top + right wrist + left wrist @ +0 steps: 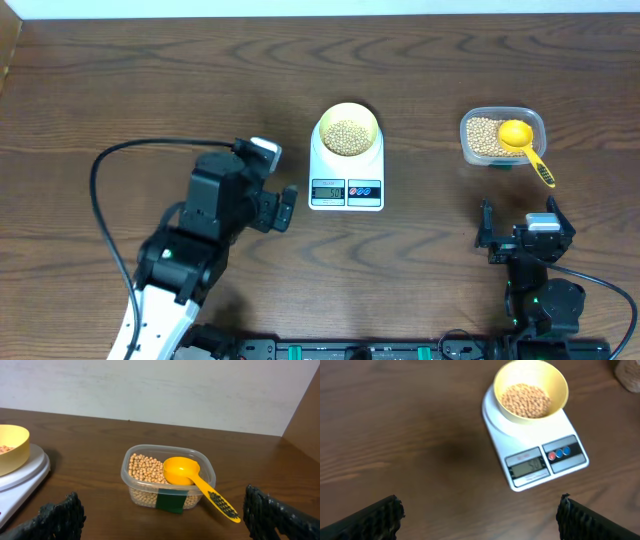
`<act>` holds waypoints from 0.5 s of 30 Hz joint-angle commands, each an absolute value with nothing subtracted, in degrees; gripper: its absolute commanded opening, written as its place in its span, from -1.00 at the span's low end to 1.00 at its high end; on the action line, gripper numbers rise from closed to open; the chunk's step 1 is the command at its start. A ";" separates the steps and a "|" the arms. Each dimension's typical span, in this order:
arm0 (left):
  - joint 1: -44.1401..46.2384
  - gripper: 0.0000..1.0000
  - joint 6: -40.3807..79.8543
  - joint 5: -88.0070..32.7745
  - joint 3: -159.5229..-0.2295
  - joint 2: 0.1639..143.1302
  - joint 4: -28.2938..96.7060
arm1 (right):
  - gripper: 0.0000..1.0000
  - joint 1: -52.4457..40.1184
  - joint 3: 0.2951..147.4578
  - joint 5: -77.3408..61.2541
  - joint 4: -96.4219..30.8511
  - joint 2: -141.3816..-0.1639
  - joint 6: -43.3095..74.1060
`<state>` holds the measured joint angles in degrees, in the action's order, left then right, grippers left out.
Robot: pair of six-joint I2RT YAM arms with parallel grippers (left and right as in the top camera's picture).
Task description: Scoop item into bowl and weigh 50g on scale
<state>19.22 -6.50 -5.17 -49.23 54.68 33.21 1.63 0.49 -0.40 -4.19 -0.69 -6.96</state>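
Note:
A pale-yellow bowl point(347, 131) point(530, 390) stands on the white scale point(346, 187) point(535, 455) at the table's middle, holding a heap of tan beans point(347, 138) point(526, 401). The digits on the scale's display point(528, 465) read 50. More beans point(142, 467) fill a clear tub point(526, 116) point(169, 495) at the right, with a yellow scoop point(522, 143) point(192, 480) lying in it. My left gripper point(280, 190) point(481, 510) stands open left of the scale, holding nothing. My right gripper point(522, 228) point(162, 510) stands open just in front of the tub, holding nothing.
The scoop's handle point(220, 505) sticks out over the tub's near right corner toward my right gripper. A black cable point(110, 190) loops over the table left of the left arm. A pale wall point(160, 390) runs behind the table's far edge.

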 commanded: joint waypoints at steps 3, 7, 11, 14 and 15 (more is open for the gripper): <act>16.32 1.00 -7.90 -2.11 -45.39 48.75 32.03 | 0.98 1.41 0.32 -0.36 -4.34 -0.32 -7.57; 13.26 1.00 -7.90 -2.15 -42.78 44.73 29.32 | 0.98 1.41 0.32 -0.36 -4.34 -0.32 -7.57; 11.92 1.00 -7.92 -2.13 -41.43 41.76 28.97 | 0.99 1.41 0.32 -0.36 -4.34 -0.32 -7.57; 11.90 1.00 -7.92 -2.37 -40.56 40.03 27.57 | 0.99 1.41 0.32 -0.36 -4.34 -0.32 -7.57; 11.90 1.00 -7.92 -2.31 -39.46 38.92 25.89 | 0.99 1.41 0.32 -0.36 -4.34 -0.32 -7.57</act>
<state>12.19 -7.53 -2.66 -41.10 41.04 28.10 1.63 0.49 -0.40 -4.19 -0.69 -6.96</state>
